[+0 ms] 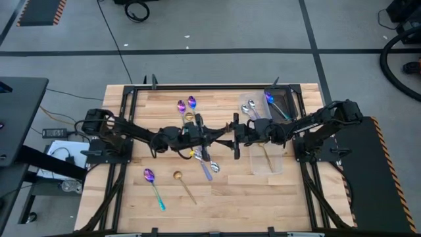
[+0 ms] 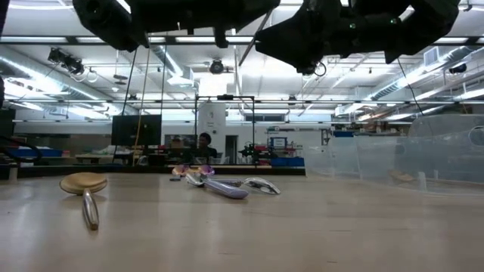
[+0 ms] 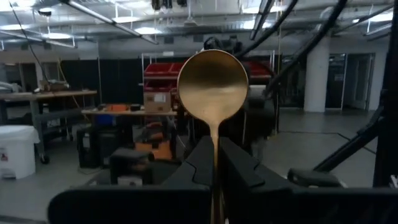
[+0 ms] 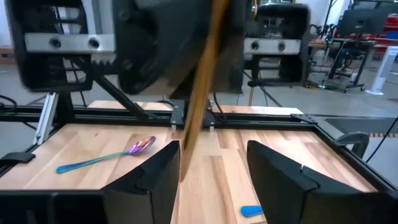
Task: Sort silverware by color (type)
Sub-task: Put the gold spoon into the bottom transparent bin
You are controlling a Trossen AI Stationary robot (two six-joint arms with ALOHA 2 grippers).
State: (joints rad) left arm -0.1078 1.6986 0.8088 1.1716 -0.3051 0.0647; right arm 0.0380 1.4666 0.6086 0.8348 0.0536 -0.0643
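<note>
High view. The two arms meet over the middle of the worktop. The left gripper and the right gripper face each other, just apart. Loose spoons lie around them: a purple spoon and a gold spoon toward 7 o'clock, two purple spoons toward 11 o'clock, a mixed cluster at 6 o'clock beneath the grippers. Clear containers stand toward 2 and 4 o'clock: the far container holds two silver spoons, the near container a gold one, as far as can be told; a purple spoon lies in the black tray beside them.

Low view. Both arms hang above, clear of the worktop. A gold spoon lies at 9 o'clock; the cluster lies central.

Left wrist view. The left gripper is clenched on the handle of a held gold spoon, bowl outermost, long axis running straight out along the fingers.

Right wrist view. The right gripper is released, jaws spread, with the gold handle passing slantwise between them, no contact evident. A purple spoon lies on the worktop beyond. A handover appears imminent; closure on the handle is the relation that matters.
</note>
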